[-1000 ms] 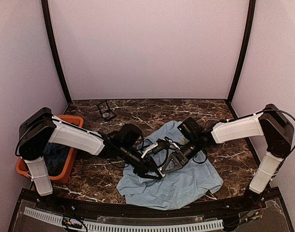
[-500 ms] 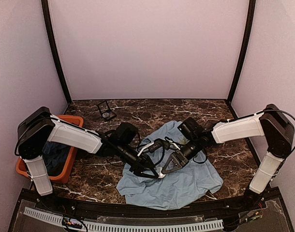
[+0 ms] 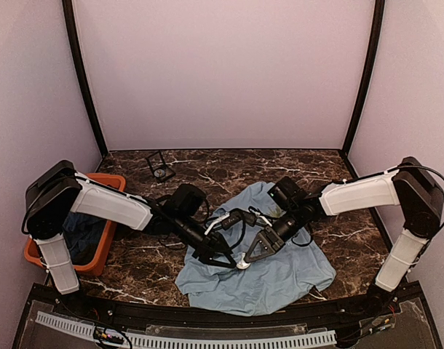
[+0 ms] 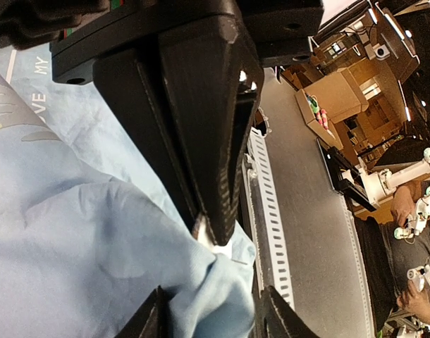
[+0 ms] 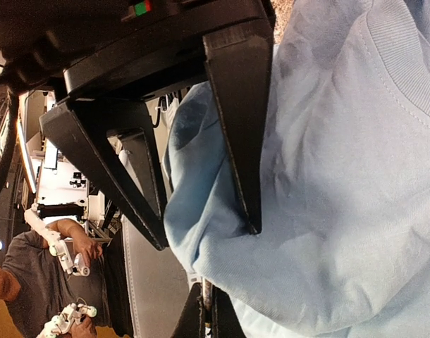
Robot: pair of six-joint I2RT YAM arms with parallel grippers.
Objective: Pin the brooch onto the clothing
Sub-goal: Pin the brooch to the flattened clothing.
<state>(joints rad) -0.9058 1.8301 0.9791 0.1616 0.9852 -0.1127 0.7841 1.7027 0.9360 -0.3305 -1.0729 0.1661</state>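
Plainly, the pinning itself is judged to be the step in hand: both grippers are found together over the left half of the shirt [image 3: 280, 280], which is spread, rumpled, on the table [image 3: 338, 171]. The left gripper [image 5: 206, 236] is held about half wide, with a raised fold of the shirt bunched between its fingers but not yet pinched. The right gripper [image 4: 213, 234] is closed tight, its tips set against that fold just beside the left fingers. The brooch cannot be made out as a dark disc in any view. A small pale bit [image 4: 220, 251] is seen at the right tips, and whether it belongs to the brooch cannot be told. For the step to be done well, the fold should be held taut and lifted off the layer beneath, so that only one layer is pierced. The right tips should be driven along the fold rather than down into the table, and the cloth should not be released until the pin is seen to be through.
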